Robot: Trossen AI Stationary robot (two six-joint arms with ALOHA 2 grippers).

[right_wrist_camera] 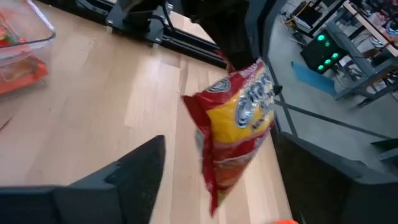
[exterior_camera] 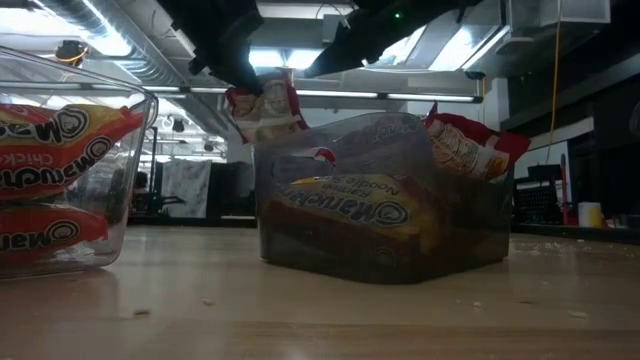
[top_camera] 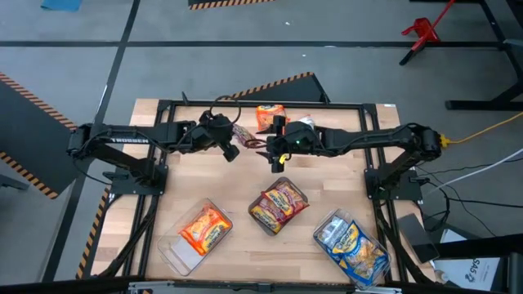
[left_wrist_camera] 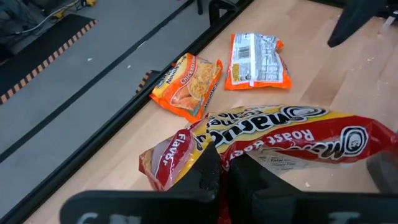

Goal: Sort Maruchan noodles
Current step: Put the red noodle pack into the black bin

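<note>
Butcher-block tabletop fills the middle of the high view, and my dark red roast-beef packet (left_wrist_camera: pixel 273 140) hangs above it at upper centre, pinched at one edge by my left gripper (top_camera: pixel 230 149), clenched tight on the wrapper. My right gripper (top_camera: pixel 275 160) sits just beside it, fingers spread and grasping nothing. I judge this a handover from the left to the right. Its destination, the clear tray of red packets (top_camera: pixel 297 214), lies at lower centre; two orange packets (left_wrist_camera: pixel 188 83) wait near the far rail.
</note>
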